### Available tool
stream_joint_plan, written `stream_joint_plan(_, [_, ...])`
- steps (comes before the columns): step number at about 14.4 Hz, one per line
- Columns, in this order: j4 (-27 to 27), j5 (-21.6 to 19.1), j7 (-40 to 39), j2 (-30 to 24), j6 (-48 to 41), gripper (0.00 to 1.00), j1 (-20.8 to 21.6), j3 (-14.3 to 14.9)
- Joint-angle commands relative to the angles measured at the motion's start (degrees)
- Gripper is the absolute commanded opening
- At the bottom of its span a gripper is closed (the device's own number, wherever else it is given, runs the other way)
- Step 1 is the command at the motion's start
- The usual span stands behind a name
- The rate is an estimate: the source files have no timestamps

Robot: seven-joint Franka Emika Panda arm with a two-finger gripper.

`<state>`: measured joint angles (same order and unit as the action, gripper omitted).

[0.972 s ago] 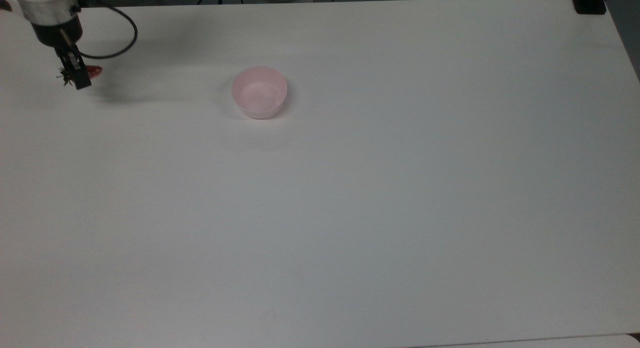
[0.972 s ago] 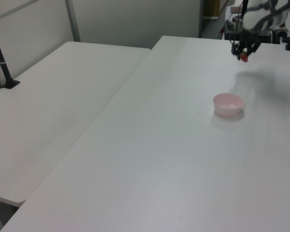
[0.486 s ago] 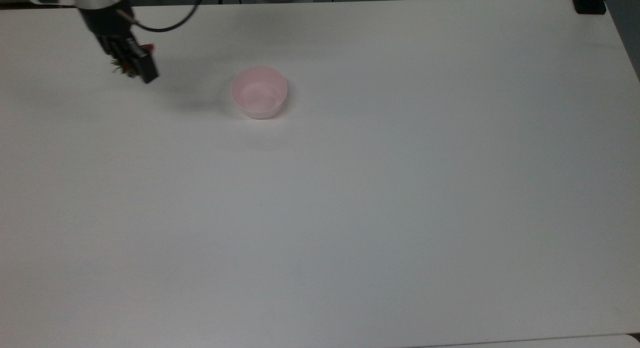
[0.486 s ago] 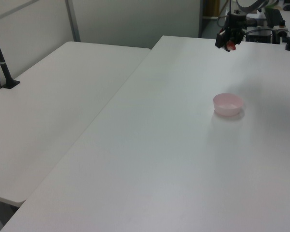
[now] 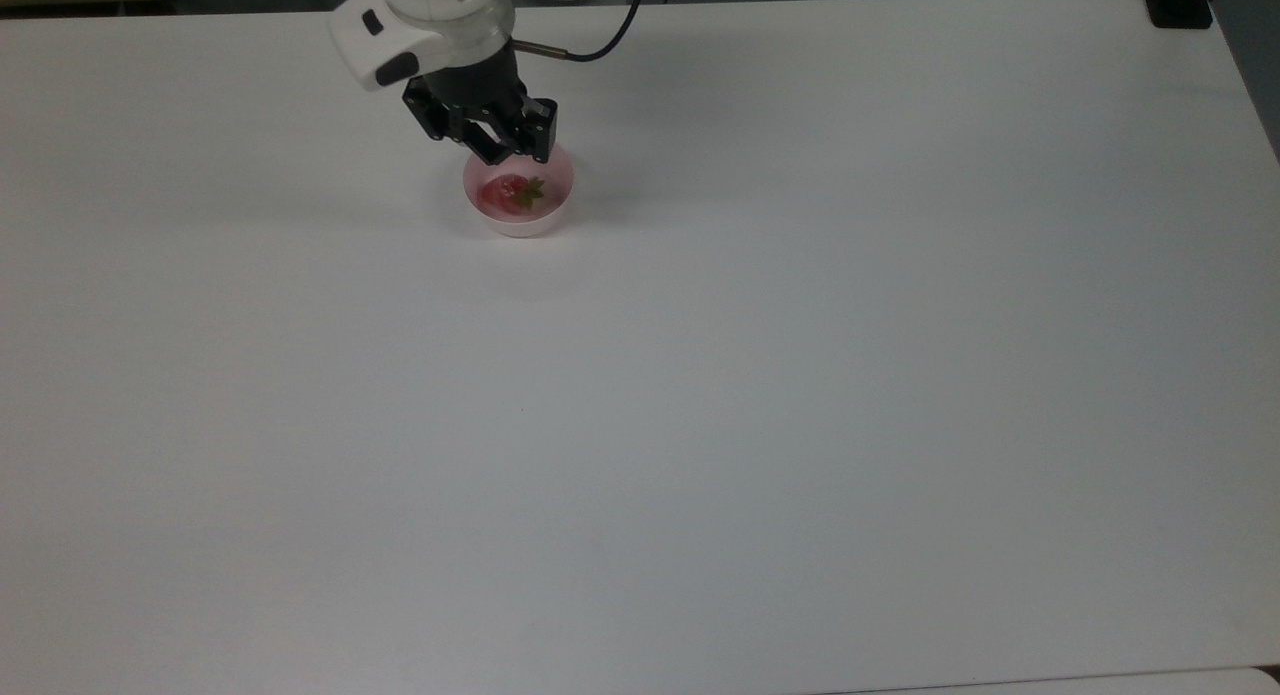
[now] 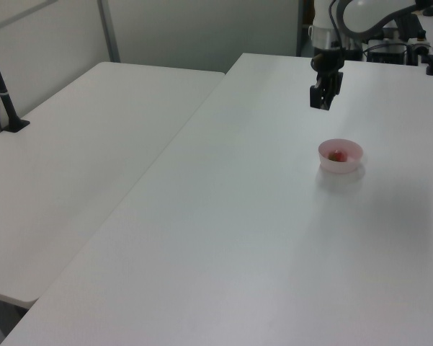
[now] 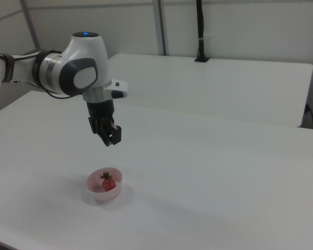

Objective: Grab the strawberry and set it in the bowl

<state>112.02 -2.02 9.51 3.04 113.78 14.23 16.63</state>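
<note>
Red strawberry [image 5: 506, 192] in bowl [image 5: 553, 213] | below nearly closed, empty jaws

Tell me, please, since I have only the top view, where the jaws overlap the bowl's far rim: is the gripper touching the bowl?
Observer: No. In the right view the gripper hangs well above the bowl, with a clear gap between them.
Operator: Is the strawberry resting in the bowl or hanging from the jaws?
Observer: The right view shows the strawberry down inside the bowl, below its rim and apart from the gripper.
Operator: And are the jaws empty?
Observer: Yes. Seen from the side in the right view, they are nearly closed with nothing between them.
</note>
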Motion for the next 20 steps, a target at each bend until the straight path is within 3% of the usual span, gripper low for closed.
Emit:
stream_joint_plan(1, [1.71, 1.14, -2.39, 0.56, -0.49, 0.07, -0.87, -0.72])
stream_joint_plan(7, [1.62, 1.58, -5.28, 0.39, -1.01, 0.11, -0.87, -0.72])
stream_joint_plan(8, [1.62, 1.58, -5.99, 0.22, -1.19, 0.12, -0.87, -0.72])
stream_joint_plan(9, [1.62, 1.58, -6.69, 0.21, -1.19, 0.21, -0.87, -0.72])
stream_joint_plan(10, [1.62, 1.58, -7.22, 0.21, -1.36, 0.42, -0.87, -0.72])
stream_joint_plan(12, [1.45, 1.75, -9.23, 0.13, -3.11, 1.00, -0.87, -0.64])
stream_joint_plan(15, [1.01, 3.42, -13.98, -0.22, -5.58, 1.00, -0.87, -0.81])
stream_joint_plan(17, [0.92, 5.87, -14.43, -1.36, -6.37, 1.00, -2.44, -3.87])
stream_joint_plan(18, [0.57, 8.32, -14.34, -2.32, -7.50, 1.00, -4.80, -6.85])
stream_joint_plan(20, [-2.31, 8.70, -13.99, -2.42, -10.75, 1.00, -8.23, -10.29])
